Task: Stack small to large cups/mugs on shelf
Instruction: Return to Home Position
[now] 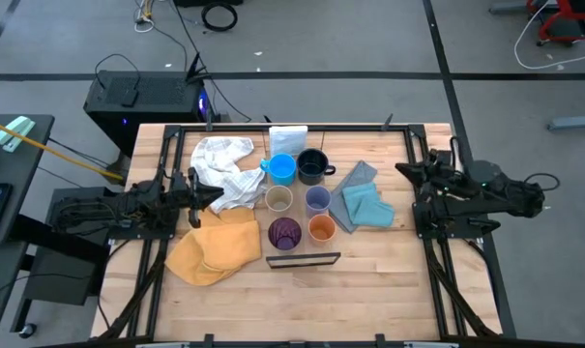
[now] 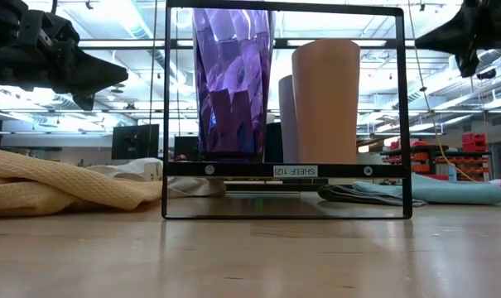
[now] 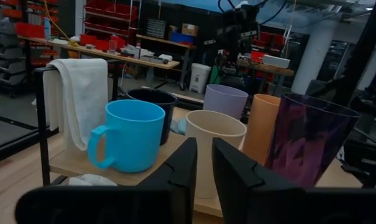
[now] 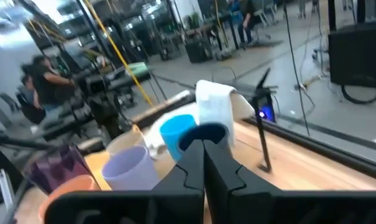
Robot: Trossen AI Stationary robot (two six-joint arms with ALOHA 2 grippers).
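Note:
Six cups stand upright on the light wooden shelf [image 1: 302, 215] at the table's middle: light blue mug [image 1: 282, 168], navy mug [image 1: 313, 166], tan cup [image 1: 278, 199], lavender cup [image 1: 317, 200], dark purple tumbler [image 1: 285, 233] and orange cup [image 1: 321, 228]. The shelf's black frame [image 2: 287, 170] faces the near edge. My left gripper [image 1: 215, 193] hovers left of the cups, its fingers [image 3: 228, 171] a narrow gap apart and empty. My right gripper [image 1: 403, 169] hovers right of them, shut [image 4: 203, 162] and empty.
A white cloth [image 1: 224, 166] lies left of the mugs and a yellow cloth [image 1: 215, 246] at the near left. A blue cloth [image 1: 365, 203] lies right of the cups. A folded white cloth hangs over the shelf's far rail. A person [image 4: 48, 84] sits beyond the table.

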